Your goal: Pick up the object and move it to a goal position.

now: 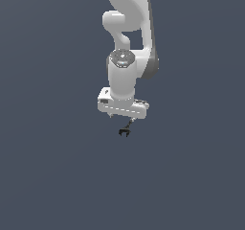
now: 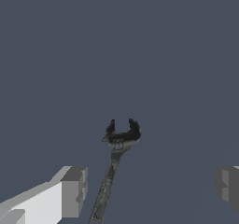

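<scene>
The object [image 1: 126, 129] is a tiny black wrench-like thing with a slim stem and a forked head, just below the white arm's hand in the exterior view. In the wrist view the object [image 2: 122, 134] lies on the dark ground, its forked head pointing away from the hand. My gripper [image 2: 150, 190] is open wide, and the stem runs between the two fingers. The stem is much nearer to one grey finger [image 2: 73, 192] than to the other finger [image 2: 228, 185], and touches neither. In the exterior view my gripper [image 1: 122, 118] hangs straight over the object.
A plain dark blue-grey ground [image 1: 57, 176] fills both views. No goal marker or other object shows.
</scene>
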Robot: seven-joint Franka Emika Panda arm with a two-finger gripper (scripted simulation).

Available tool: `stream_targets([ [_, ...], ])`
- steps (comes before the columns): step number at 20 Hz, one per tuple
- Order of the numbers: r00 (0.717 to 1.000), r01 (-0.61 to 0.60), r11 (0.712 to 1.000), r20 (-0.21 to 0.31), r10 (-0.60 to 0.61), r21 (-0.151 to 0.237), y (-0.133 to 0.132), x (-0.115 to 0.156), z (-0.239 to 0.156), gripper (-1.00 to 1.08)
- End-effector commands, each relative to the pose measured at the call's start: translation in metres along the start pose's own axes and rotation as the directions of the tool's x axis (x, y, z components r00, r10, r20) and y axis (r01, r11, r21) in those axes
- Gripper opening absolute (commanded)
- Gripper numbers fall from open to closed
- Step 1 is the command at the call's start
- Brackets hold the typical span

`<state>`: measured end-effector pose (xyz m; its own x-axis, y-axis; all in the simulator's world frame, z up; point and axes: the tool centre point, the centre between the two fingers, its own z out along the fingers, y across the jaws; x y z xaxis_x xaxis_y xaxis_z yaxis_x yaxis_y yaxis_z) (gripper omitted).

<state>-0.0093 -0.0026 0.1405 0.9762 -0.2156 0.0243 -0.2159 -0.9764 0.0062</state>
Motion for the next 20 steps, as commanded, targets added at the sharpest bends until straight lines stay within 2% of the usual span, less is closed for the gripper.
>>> stream_targets([
  [1,0.998,-0.056,0.998,0.004,0.056,0.003,-0.007,-0.008,0.012,1.00],
  [11,0.962,-0.271,0.963,0.019,0.271,0.003,-0.030,-0.044,0.056,1.00],
  [20,0.926,-0.378,0.926,0.024,0.378,-0.003,-0.039,-0.063,0.077,1.00],
])
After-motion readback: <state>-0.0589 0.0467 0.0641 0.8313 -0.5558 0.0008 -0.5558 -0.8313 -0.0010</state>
